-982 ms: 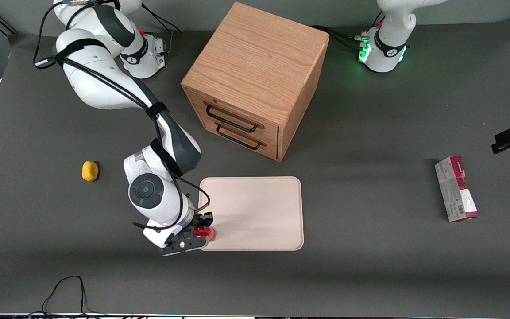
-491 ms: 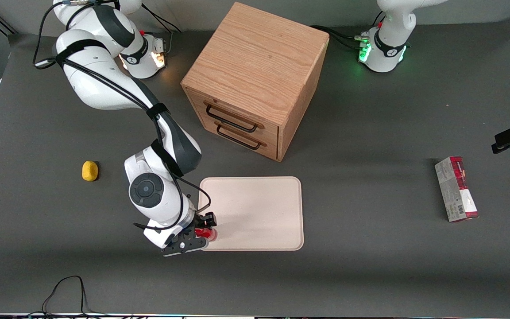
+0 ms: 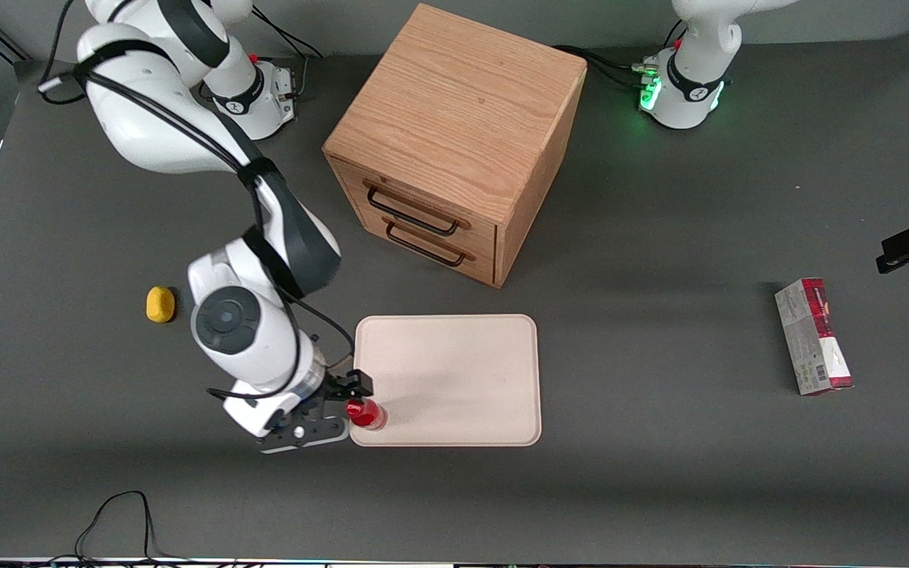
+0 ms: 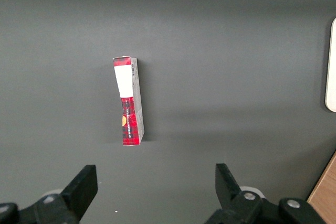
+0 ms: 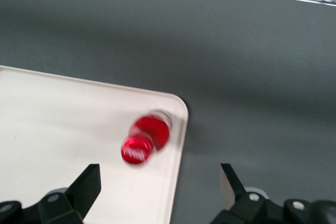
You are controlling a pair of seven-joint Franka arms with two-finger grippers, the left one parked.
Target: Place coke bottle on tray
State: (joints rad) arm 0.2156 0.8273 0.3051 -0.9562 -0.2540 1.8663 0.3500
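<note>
Right wrist view: small glossy red bottle [image 5: 144, 139] upright in corner of cream rectangular tray [image 5: 63, 129]; black two-finger gripper [image 5: 160, 182] above, spread wide, holding nothing.

Right arm [image 3: 249, 331]: glossy white shell segments with dark grey joint sections and a round dark grey cap on the wrist joint; black cables run along the links, strapped down with black bands. Gripper [image 3: 334, 410]: black body and black fingers [image 5: 86, 184], fingers spread apart, silver screw heads on the finger mounts. A small red button shows near the base.
</note>
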